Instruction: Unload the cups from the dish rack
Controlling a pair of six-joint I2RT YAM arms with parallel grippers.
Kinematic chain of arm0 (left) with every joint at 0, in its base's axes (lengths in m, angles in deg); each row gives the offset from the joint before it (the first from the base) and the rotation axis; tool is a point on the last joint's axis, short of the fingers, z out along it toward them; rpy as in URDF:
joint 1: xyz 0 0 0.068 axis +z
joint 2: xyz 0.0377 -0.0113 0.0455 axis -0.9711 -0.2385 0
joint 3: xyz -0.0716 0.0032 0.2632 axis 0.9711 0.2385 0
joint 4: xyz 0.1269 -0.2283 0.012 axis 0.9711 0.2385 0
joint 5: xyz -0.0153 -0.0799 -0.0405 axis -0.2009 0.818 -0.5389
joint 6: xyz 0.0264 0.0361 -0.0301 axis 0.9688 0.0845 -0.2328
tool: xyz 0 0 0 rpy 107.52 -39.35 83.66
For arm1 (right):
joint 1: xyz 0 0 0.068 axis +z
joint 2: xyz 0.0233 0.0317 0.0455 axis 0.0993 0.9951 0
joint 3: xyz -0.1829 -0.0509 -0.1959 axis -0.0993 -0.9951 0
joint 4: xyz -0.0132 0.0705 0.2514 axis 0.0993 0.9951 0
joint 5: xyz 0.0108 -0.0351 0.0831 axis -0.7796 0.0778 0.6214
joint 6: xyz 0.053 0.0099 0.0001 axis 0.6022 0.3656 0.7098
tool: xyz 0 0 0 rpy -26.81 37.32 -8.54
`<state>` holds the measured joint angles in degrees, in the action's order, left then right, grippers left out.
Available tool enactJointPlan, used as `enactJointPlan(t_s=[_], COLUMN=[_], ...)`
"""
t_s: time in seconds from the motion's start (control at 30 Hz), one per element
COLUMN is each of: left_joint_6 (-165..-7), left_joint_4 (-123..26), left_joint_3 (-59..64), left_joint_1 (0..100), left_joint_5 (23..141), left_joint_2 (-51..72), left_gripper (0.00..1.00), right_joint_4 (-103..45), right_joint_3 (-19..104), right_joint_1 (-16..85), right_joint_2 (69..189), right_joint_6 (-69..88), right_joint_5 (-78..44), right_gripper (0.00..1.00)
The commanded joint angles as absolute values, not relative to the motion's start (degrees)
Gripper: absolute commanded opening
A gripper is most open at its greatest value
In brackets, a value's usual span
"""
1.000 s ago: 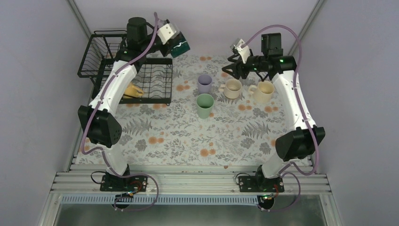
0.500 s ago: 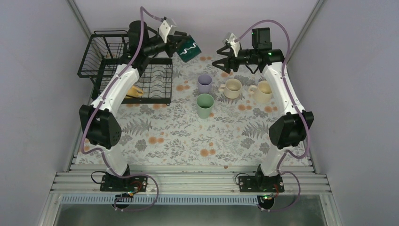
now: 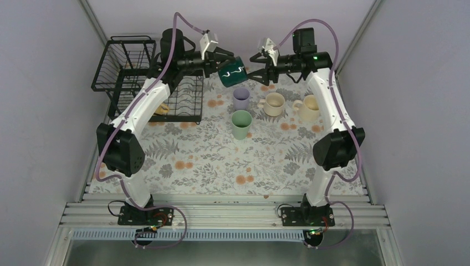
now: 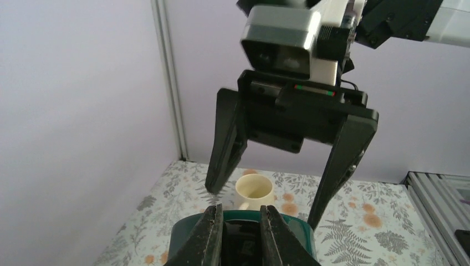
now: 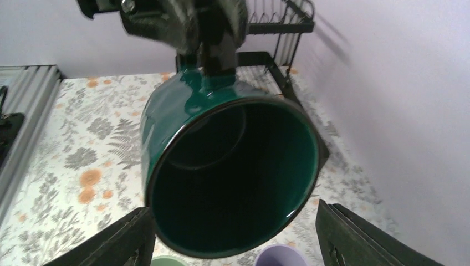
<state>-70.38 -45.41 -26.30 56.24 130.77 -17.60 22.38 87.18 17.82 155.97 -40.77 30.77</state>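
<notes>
Dark teal mug [image 3: 233, 72] hanging in mid-air between the two grippers, clear of the dish rack [image 3: 185, 97]

Left gripper [image 3: 220, 62] is clamped on the mug, which is tipped on its side with the open mouth pointing straight at the right gripper [image 3: 254, 67]. That one's fingers [image 5: 113, 244] are spread wide either side of the rim, apparently not touching it. Lavender cup [image 3: 241, 98] and green cup [image 3: 241, 123] sit on the table below.
</notes>
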Motion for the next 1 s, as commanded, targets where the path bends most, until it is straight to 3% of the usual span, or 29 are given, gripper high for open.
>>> enactJointPlan(t_s=[0.0,0.33,0.53,0.73,0.97], left_joint_6=[-68.8,-64.7,-66.9,-68.7,-67.0], left_joint_4=[-49.4,-46.6,-49.5,-51.4,-50.6], left_joint_3=[-27.8,-28.1,-28.2,-27.6,-27.2], left_joint_1=[55.6,55.6,55.3,55.2,54.8], left_joint_5=[133.8,134.6,136.7,138.7,138.9], left_joint_2=[-15.1,-15.7,-16.2,-16.1,-15.9], left_gripper=[0.02,0.02,0.02,0.02,0.02], right_joint_4=[30.1,33.2,33.7,32.8,32.4], right_joint_3=[88.4,83.3,82.9,82.8,83.2], right_joint_1=[20.2,21.9,22.8,23.6,24.3], right_joint_2=[157.5,153.1,153.5,153.6,153.9], right_joint_6=[-45.8,-47.7,-47.7,-47.3,-46.6], right_joint_5=[33.4,32.9,33.6,34.9,34.5], right_gripper=[0.75,0.69,0.53,0.54,0.16])
